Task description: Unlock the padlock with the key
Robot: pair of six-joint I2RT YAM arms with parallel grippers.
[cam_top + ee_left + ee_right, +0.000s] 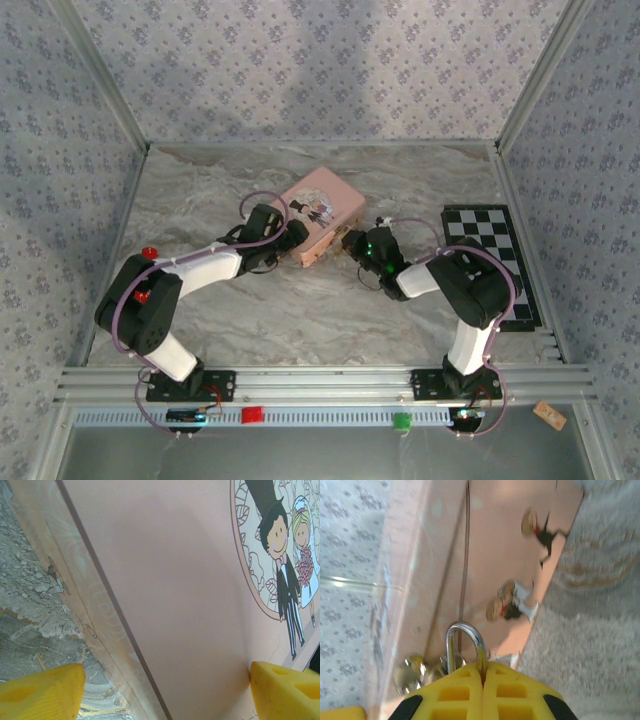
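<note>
A pink cartoon-printed tin [320,205] lies mid-table. My left gripper [288,236] straddles its near-left end. In the left wrist view the left gripper [165,669] has its jaws wide with the tin [190,580] between them, the right pad [280,690] against the lid's edge. My right gripper [353,243] is at the tin's front side. In the right wrist view the right gripper [482,666] is shut, pinching the padlock. The padlock's silvery shackle [463,625] stands out from the fingertips. The padlock's body is hidden behind the fingertips.
Shiny clasp fittings [410,672] sit on the tin's wall [500,540] left of the shackle. A black-and-white chequered mat [492,262] lies at the table's right edge. Patterned walls enclose the marble table [250,310]. Red [252,414] and green [401,421] blocks sit on the front rail.
</note>
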